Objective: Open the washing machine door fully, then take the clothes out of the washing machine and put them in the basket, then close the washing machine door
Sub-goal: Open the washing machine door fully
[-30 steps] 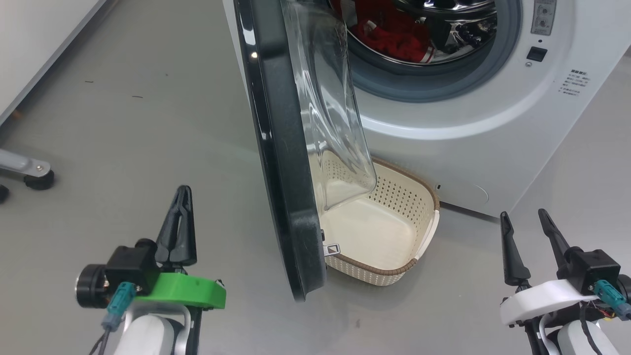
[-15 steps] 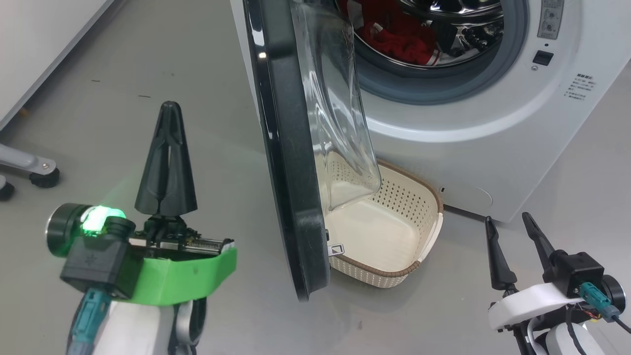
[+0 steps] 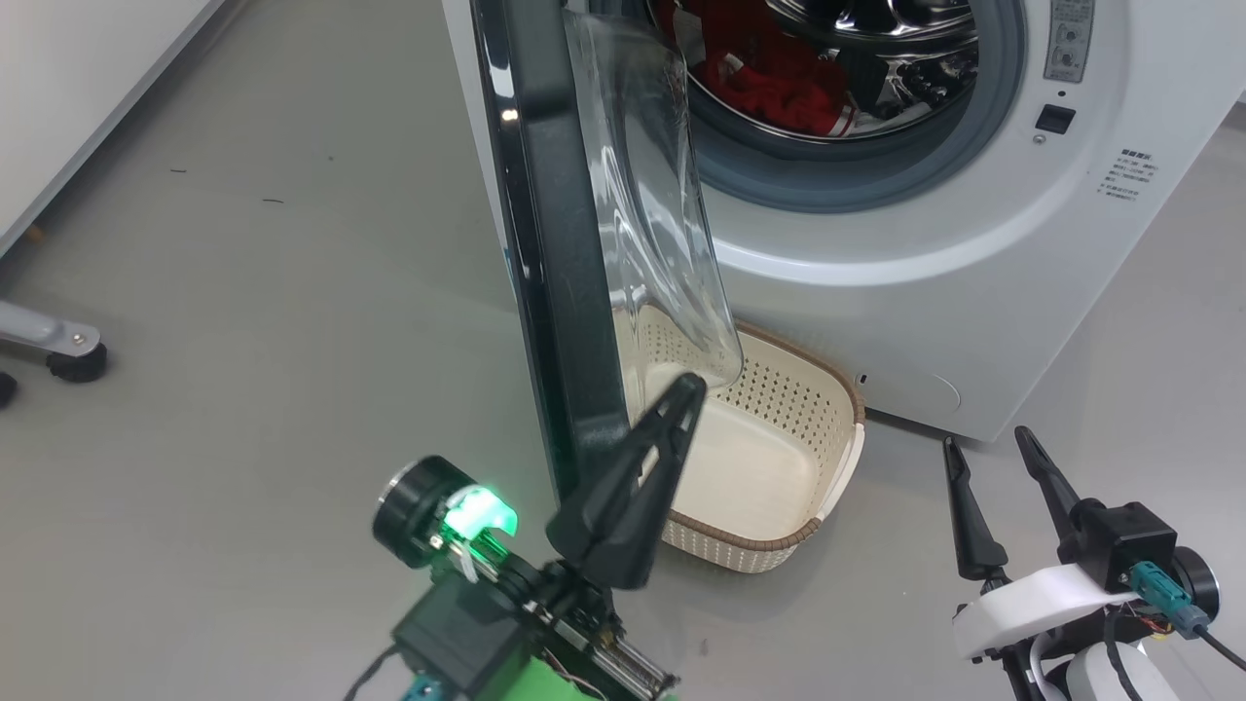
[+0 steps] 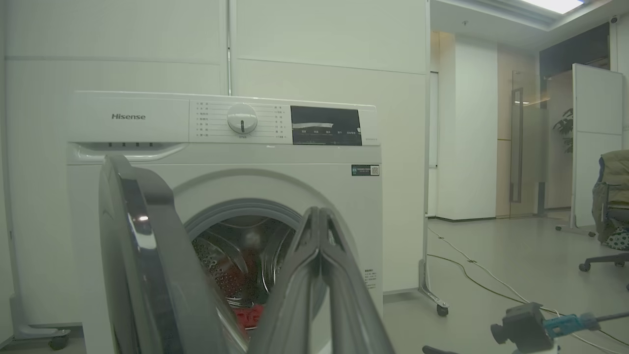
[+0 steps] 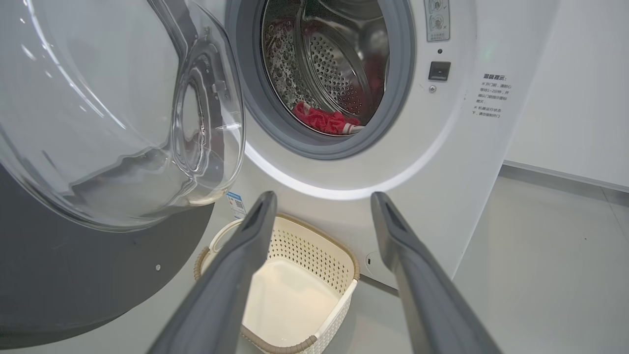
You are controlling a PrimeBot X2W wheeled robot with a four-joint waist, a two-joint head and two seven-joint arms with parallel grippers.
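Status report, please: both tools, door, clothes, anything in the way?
Left tool shut, tip beside the door, inner side; right tool open, empty. Door part open; clothes inside the drum. Door glass overhangs the empty basket.

One big white front-loading washing machine [image 3: 876, 292] at one o'clock, with one round black-framed glass door [image 3: 555, 292] and one bright red garment [image 3: 779, 88] in its drum. One cream perforated plastic basket [image 3: 788, 389] at five o'clock. Two dark-fingered grippers: left gripper [image 3: 689, 387] at six, right gripper [image 3: 985, 440] at four.
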